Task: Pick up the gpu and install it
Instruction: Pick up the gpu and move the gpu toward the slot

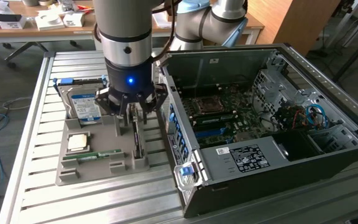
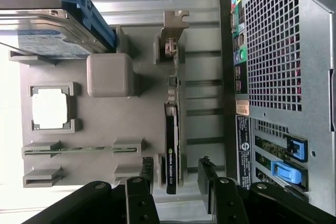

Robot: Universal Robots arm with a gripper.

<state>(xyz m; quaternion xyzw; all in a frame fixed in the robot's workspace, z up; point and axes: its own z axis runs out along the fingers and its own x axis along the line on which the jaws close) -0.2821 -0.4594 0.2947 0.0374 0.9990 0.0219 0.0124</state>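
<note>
**A:** Where is the gpu [image 1: 137,142] [image 2: 171,150]?

**B:** It stands on edge in a slot of the grey tray [image 1: 113,135] [image 2: 105,124], along the tray's edge nearest the open computer case [image 1: 260,154] [image 2: 278,51]. Its pale bracket is at one end.

**A:** And your hand [image 1: 132,122] [image 2: 177,165]?

**B:** It's partly open and holding nothing. It hangs over the card with one finger on each side, and I see a gap at both.

**A:** What else is in the tray?

**B:** A blue-labelled hard drive [image 1: 84,108] [image 2: 42,40], a processor [image 1: 78,141] [image 2: 50,108] and a green memory stick [image 1: 92,155], all toward the edge away from the case. The tray lies on the slatted metal surface [image 1: 36,186].
</note>
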